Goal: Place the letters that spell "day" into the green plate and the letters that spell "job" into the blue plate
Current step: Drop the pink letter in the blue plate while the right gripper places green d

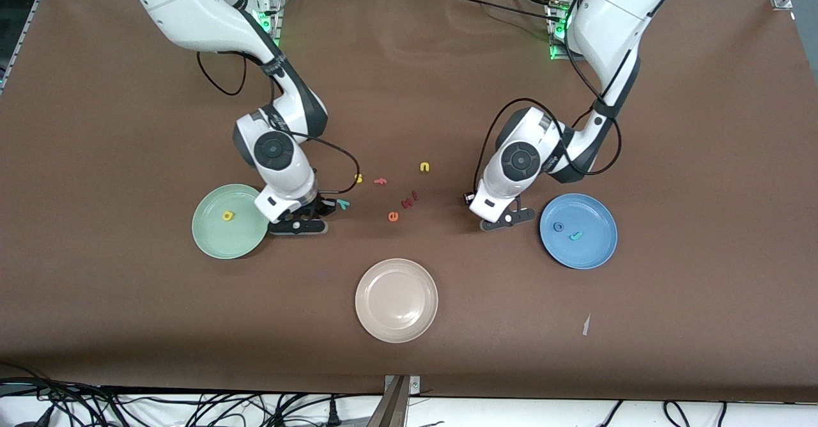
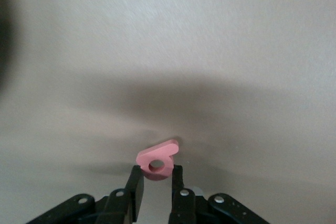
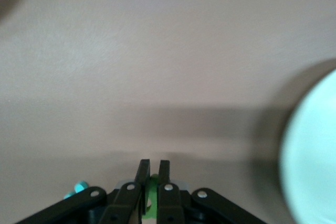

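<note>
- Front view: we see the right end effector (image 1: 305,217) low just beside the green plate (image 1: 211,238); the left end effector (image 1: 508,217) just beside the blue plate (image 1: 597,254).
- Left wrist view: we grip the salmon "b" (image 2: 156,161), stem slanting away.
- Right wrist view: we pinch the dark green "d" (image 3: 151,199).

Black two-finger right gripper (image 3: 151,164) low over the brown cloth-covered table (image 3: 157,51), fingers pinched together on a thin flat green letter (image 3: 150,196); only a sliver of green showing between them; at about three o'clock from the fingertips, blurred rim of a round pale mint-green plate (image 3: 312,156); at about eight o'clock, small teal-blue flat piece (image 3: 80,186), half hidden by the gripper's linkage; broad soft shadow lying across the cloth.
</note>
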Action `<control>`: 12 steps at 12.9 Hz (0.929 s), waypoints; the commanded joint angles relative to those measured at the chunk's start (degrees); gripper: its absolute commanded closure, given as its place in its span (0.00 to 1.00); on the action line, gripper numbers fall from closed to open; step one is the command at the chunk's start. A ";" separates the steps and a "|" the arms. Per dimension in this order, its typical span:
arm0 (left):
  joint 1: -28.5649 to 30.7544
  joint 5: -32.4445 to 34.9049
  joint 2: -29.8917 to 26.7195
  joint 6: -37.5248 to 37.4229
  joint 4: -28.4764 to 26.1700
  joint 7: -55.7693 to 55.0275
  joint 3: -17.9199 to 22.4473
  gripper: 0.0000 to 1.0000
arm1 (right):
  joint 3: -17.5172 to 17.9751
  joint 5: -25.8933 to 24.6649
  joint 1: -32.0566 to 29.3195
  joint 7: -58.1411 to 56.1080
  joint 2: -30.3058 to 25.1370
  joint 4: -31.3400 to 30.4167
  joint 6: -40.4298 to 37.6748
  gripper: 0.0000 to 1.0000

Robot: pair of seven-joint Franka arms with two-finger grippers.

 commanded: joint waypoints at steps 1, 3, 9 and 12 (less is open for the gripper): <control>0.46 1.34 -1.60 -1.44 -0.38 1.76 0.12 0.95 | 0.25 1.39 -4.56 -10.17 -5.36 -1.96 -4.68 1.00; 2.47 1.51 -3.61 -2.58 -0.38 6.04 0.74 0.95 | 0.25 1.39 -9.48 -19.05 -7.39 -4.24 -4.69 1.00; 17.57 3.01 -7.58 -8.91 -0.03 39.32 0.65 0.42 | 0.69 5.23 -15.22 -24.81 -7.13 -7.15 -3.10 0.37; 21.38 2.92 -7.58 -8.91 0.23 49.65 0.30 0.00 | 4.99 5.97 -14.18 -15.00 -6.52 -6.72 -2.84 0.36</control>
